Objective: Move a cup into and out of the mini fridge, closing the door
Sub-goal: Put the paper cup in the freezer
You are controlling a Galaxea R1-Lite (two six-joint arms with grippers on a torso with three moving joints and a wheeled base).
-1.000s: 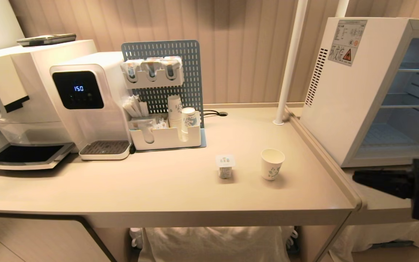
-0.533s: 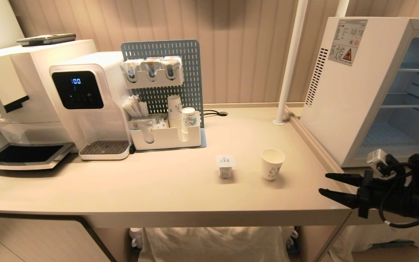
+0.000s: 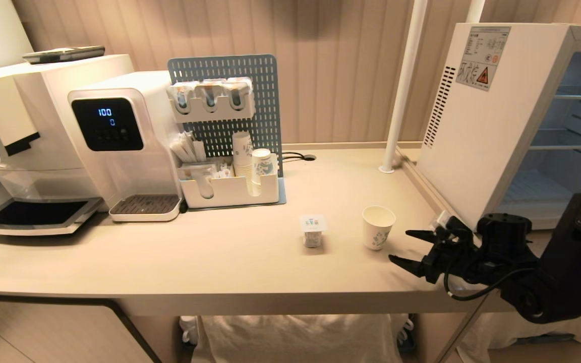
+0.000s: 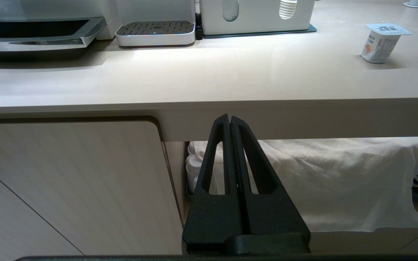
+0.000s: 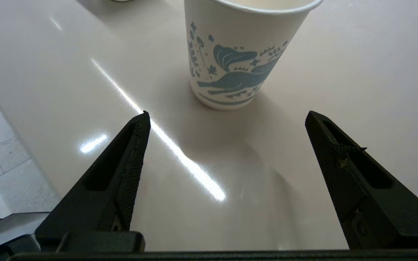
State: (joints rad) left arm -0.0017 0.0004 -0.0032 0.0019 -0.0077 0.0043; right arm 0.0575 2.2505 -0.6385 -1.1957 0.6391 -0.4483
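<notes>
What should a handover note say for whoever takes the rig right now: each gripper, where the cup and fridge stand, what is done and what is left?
Right gripper: open, level over the counter, pointing at the cup from the fridge side, not touching it.
Left gripper: shut, parked below the counter's front edge, holding nothing.
Cup: upright on the counter, beside a small foil-lidded pot, apart from it.
Mini fridge: at the counter's right end, its inside open to view with bare shelves; its door is out of view.
Done: fridge stands open, gripper lined up.
Left: grasp the cup, put it in the fridge, take it out, close the door.
</notes>
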